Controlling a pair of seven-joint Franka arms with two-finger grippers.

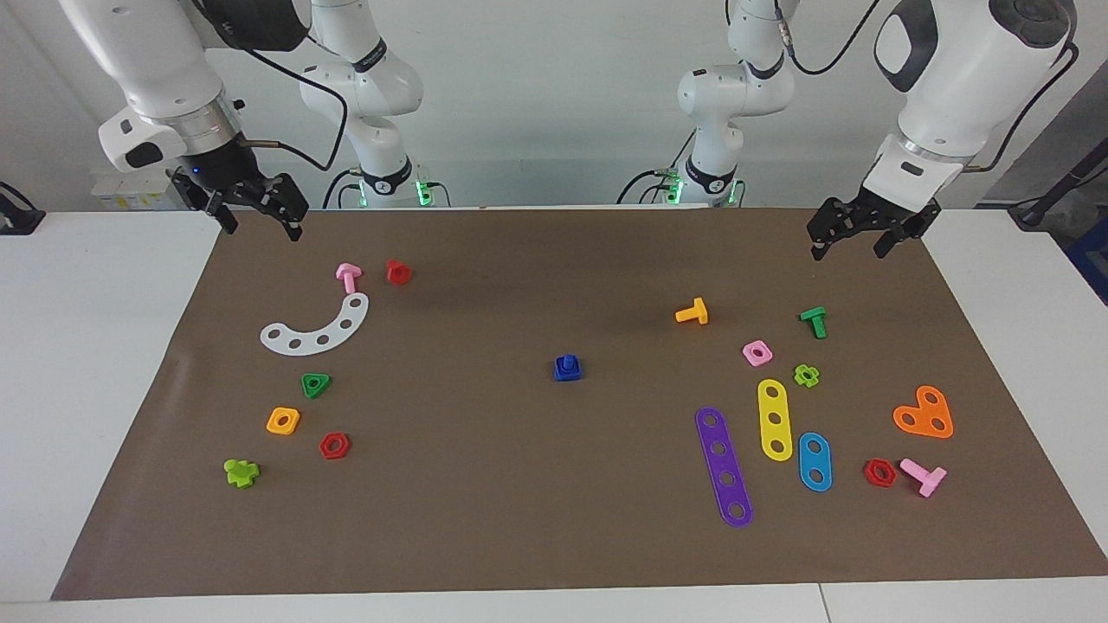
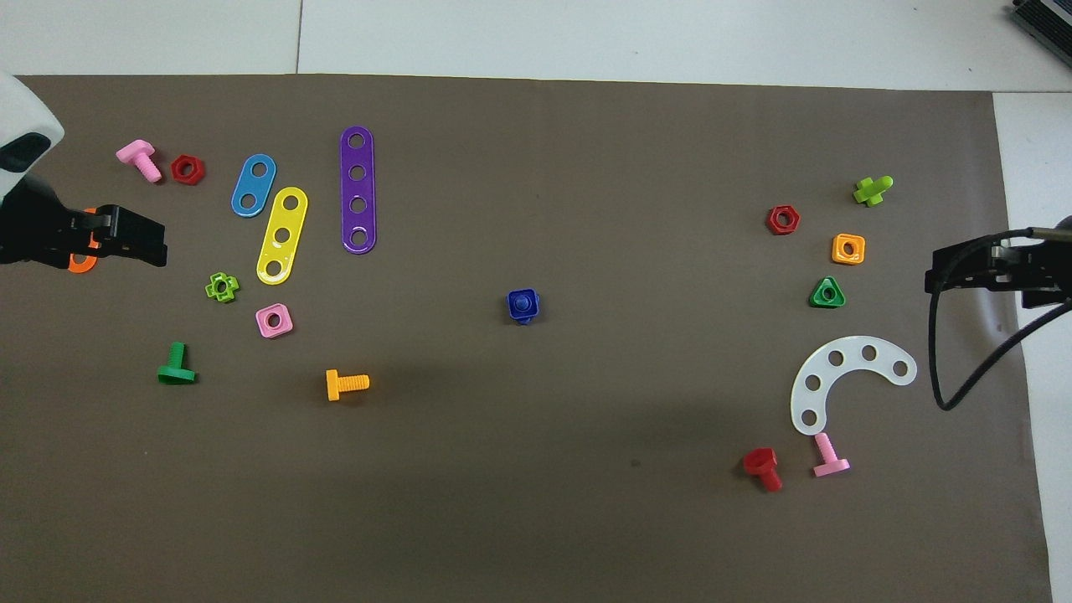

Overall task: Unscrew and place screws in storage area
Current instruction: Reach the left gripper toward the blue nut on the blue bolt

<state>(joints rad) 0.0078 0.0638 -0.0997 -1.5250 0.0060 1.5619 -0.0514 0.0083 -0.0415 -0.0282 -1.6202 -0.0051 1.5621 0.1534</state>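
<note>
A small royal-blue screw (image 1: 567, 366) (image 2: 523, 303) sits joined with a blue square nut (image 1: 568, 374) in the middle of the brown paper mat (image 1: 519, 502) (image 2: 536, 502). No bin or tray shows on the mat. My right gripper (image 1: 260, 221) (image 2: 938, 275) is open and empty, raised over the middle of the mat's edge at the right arm's end. My left gripper (image 1: 850, 244) (image 2: 146, 243) is open and empty, raised over the middle of the mat's edge at the left arm's end. Both are well apart from the blue screw.
Toward the left arm's end lie purple (image 1: 724, 465), yellow (image 1: 775, 419) and blue strips, an orange heart plate (image 1: 924, 414), and orange (image 1: 692, 312), green and pink bolts. Toward the right arm's end lie a white curved strip (image 1: 317, 327), a green triangular piece (image 1: 316, 384), nuts and bolts.
</note>
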